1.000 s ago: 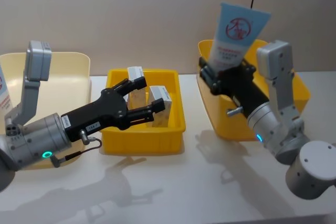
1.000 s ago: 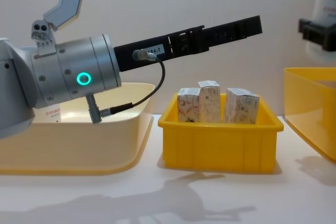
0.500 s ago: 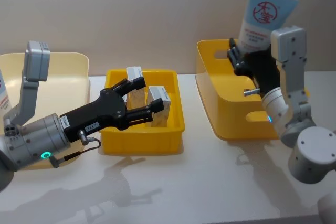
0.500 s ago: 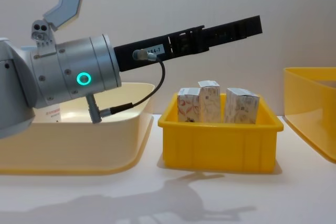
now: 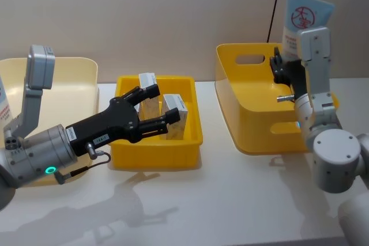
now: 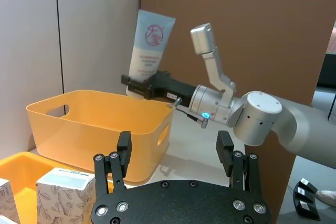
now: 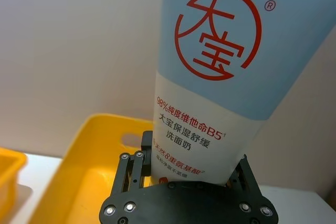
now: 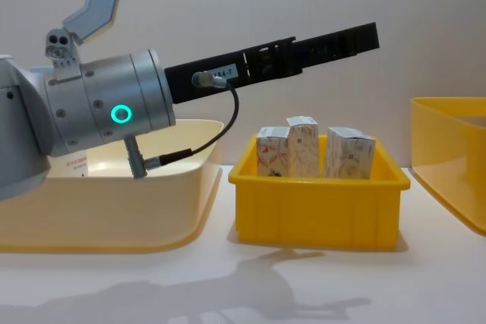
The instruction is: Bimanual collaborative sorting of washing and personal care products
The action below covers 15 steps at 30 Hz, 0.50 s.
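Note:
A tall pale-blue tube [image 5: 306,16] with a red round logo stands upright in my right gripper [image 5: 285,68], which is shut on its lower end above the back of the right yellow bin [image 5: 242,113]. The right wrist view shows the tube [image 7: 210,103] held between both fingers of that gripper [image 7: 191,176]. My left gripper [image 5: 165,103] hangs open over the small yellow bin [image 5: 187,142], its fingers empty above the white cartons. From the chest, three cartons [image 8: 304,146] stand upright in this bin [image 8: 315,210] below the left gripper [image 8: 367,36].
A wide pale-yellow tub [image 5: 75,67] sits at the left with another tube's edge [image 5: 3,101] showing in it. Bare white table runs along the front. A pale wall stands close behind the bins.
My right gripper has carried the tube up and to the right, from the right bin's left side to above its back right. The left arm has stayed still.

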Available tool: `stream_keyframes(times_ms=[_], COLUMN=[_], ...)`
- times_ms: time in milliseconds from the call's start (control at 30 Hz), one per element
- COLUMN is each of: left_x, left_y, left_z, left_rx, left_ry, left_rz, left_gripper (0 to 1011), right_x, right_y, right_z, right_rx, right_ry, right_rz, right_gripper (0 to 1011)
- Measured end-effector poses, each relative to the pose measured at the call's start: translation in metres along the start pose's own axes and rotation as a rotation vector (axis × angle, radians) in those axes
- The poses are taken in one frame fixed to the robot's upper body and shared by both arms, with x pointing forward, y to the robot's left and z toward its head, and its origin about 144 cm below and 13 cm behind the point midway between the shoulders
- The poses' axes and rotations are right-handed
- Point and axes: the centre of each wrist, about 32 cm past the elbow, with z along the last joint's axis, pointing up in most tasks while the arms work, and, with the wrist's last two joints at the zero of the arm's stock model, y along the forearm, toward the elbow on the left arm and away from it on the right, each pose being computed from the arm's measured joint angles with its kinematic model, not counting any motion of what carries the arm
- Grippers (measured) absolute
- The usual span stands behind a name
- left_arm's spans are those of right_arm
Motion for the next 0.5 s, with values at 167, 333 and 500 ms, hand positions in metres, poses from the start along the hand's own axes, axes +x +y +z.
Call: stream_keyframes(times_ms=[167,333,500], left_x=[0.0,0.0,0.0], left_y=[0.0,0.0,0.0], left_z=[0.0,0.0,0.0], left_rx=[0.0,0.0,0.0], left_ry=[0.0,0.0,0.0], left_rz=[0.0,0.0,0.0], left_gripper=[1003,1003,1003], right_x=[-0.004,-0.009,-0.013], right_y=[0.005,0.009,0.011], right_z=[-0.005,-0.009,-0.012], right_rx=[-0.072,-0.126,-0.158], right_ry=[-0.026,-0.044,-0.058], right_rz=[-0.038,-0.059,-0.073], right_gripper=[620,620,620])
